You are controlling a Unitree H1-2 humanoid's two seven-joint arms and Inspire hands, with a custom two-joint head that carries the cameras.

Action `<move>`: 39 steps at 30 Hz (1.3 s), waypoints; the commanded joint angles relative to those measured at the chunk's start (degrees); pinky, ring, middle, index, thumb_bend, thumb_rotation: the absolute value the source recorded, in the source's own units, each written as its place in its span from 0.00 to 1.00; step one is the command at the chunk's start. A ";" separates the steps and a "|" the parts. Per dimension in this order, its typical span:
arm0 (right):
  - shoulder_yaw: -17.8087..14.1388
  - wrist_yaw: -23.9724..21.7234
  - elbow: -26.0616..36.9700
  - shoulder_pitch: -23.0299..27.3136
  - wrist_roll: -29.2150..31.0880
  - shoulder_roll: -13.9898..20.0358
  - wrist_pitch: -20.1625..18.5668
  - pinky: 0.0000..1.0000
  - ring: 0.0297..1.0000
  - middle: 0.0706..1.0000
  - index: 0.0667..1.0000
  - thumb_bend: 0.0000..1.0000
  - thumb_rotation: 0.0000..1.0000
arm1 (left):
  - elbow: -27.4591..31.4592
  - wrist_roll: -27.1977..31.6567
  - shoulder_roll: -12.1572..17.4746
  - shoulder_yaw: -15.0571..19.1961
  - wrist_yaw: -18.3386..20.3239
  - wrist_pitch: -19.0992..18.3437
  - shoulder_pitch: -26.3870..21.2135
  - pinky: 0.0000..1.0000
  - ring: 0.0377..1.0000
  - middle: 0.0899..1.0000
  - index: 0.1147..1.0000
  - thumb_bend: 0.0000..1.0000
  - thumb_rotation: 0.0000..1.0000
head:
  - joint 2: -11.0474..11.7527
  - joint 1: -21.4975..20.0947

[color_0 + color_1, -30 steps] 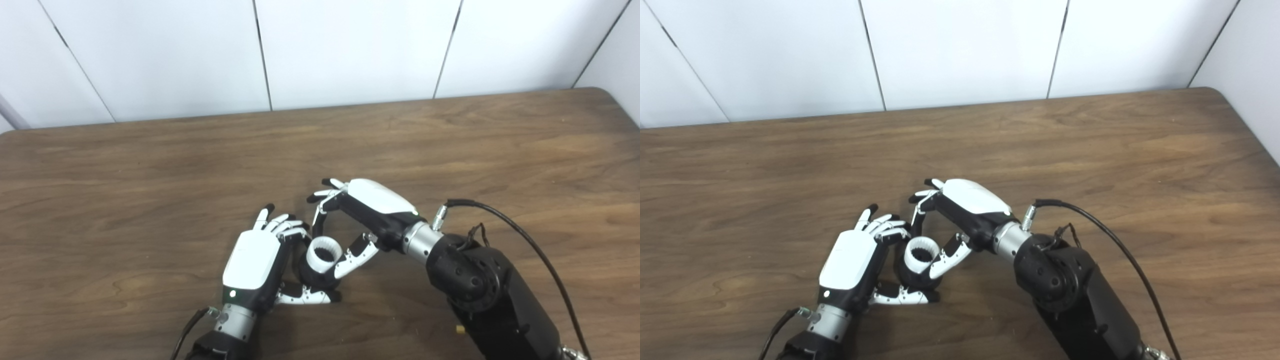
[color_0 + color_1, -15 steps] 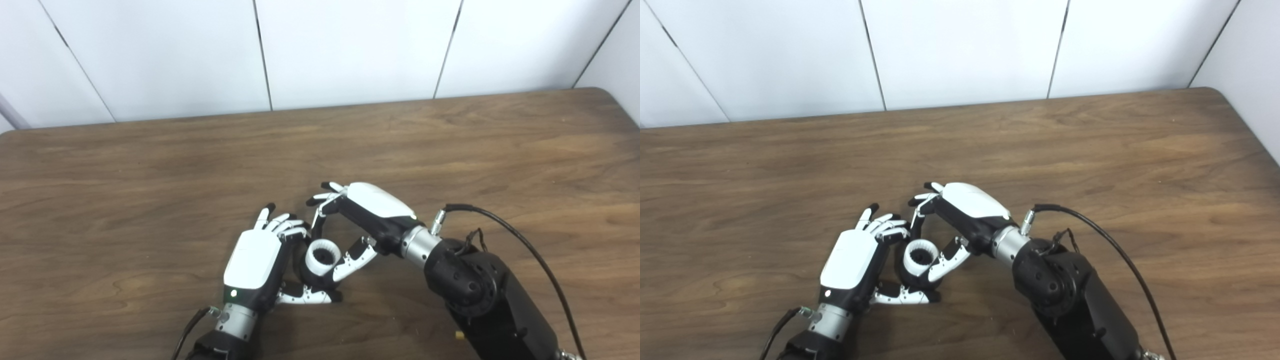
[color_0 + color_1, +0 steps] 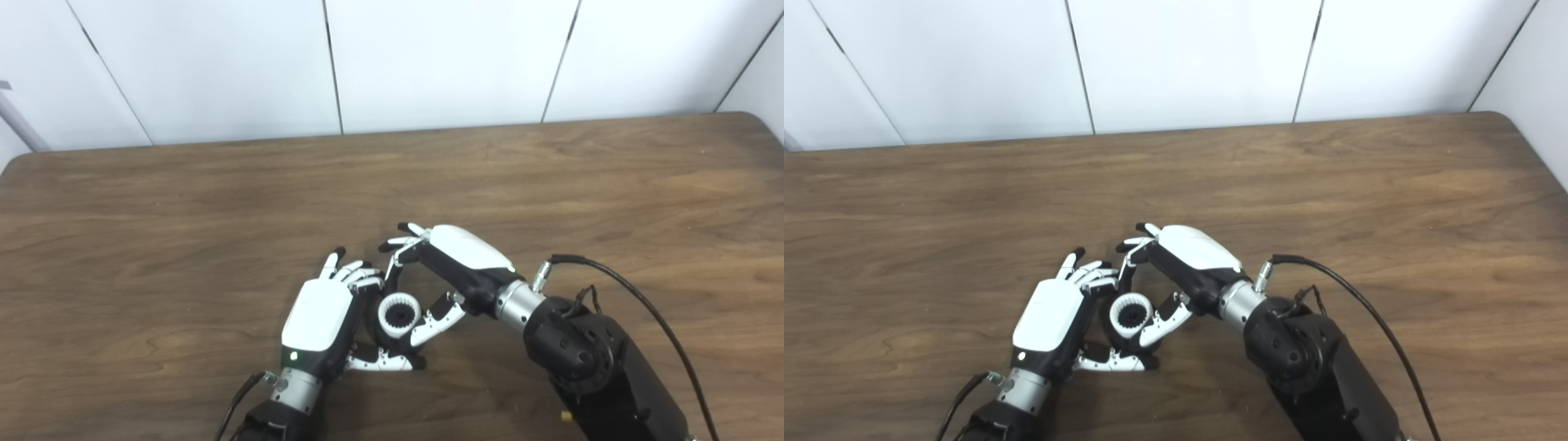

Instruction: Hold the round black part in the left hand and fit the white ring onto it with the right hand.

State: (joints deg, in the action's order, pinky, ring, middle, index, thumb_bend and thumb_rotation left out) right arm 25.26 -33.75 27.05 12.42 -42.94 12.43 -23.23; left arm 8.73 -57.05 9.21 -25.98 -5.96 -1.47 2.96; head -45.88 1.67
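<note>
Right in the middle, near the front of the table, sits the white ring [image 3: 399, 315]. It is round, with little teeth all around its inside, and you can see dark down in its hole. It rests on top of the round black part [image 3: 392, 338], so only a bit of black peeks out under it and beside it. You cannot tell if the ring is pushed all the way down.

The left hand [image 3: 320, 318] is curled around the black part and holds it. Its white back faces up. Its fingers [image 3: 361, 278] bend over the far side of the part, and its thumb [image 3: 380, 362] lies along the near side, low by the wood.

The right hand [image 3: 456, 263] comes in from the other side. Its thumb [image 3: 432, 324] touches the right edge of the ring, and one finger [image 3: 392, 269] reaches down behind the ring. So this hand pinches the ring between thumb and finger. Its other fingers stick out to the left.

Both hands are very close and almost touch.

A black cable [image 3: 637, 300] loops from the right wrist across the brown wooden table [image 3: 184, 208]. Behind the table is a white wall [image 3: 429, 61] with thin dark lines.
</note>
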 commanded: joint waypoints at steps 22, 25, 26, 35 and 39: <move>-1.27 2.70 -1.25 0.81 -0.04 0.89 4.70 1.00 0.99 0.86 0.57 1.00 0.15 | -1.33 -2.09 -0.52 -0.60 -0.03 -0.01 -0.65 1.00 0.85 0.73 0.42 0.52 0.05 | 0.32 -0.44; -1.35 3.00 -1.29 0.81 -0.13 0.77 4.80 1.00 0.99 0.87 0.59 1.00 0.17 | -1.38 -2.12 -0.51 -0.60 -0.09 0.02 -0.67 1.00 0.85 0.73 0.42 0.52 0.05 | 0.32 -0.44; -1.35 3.09 -1.32 0.83 -0.17 0.78 4.85 1.00 0.99 0.87 0.60 1.00 0.17 | -1.41 -2.17 -0.51 -0.60 -0.08 -0.02 -0.68 1.00 0.85 0.73 0.42 0.52 0.05 | 0.32 -0.44; -2.45 2.65 -0.35 1.09 -0.95 1.82 4.16 1.00 0.99 0.88 0.62 1.00 0.21 | -1.48 -1.87 -0.48 -0.42 -0.54 0.17 -0.64 1.00 0.84 0.73 0.42 0.52 0.05 | 0.05 -0.48; -4.09 1.26 1.11 1.08 -0.80 3.28 2.63 1.00 0.99 0.88 0.62 1.00 0.22 | -1.35 -1.73 -0.45 -0.34 -0.62 0.25 -0.64 1.00 0.84 0.73 0.42 0.52 0.05 | 0.05 -0.48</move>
State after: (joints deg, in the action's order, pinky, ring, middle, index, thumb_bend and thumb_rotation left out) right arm 22.55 -32.32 25.48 12.11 -43.46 14.88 -20.32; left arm 8.33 -58.14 8.64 -26.13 -6.47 -1.53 2.62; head -45.79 1.14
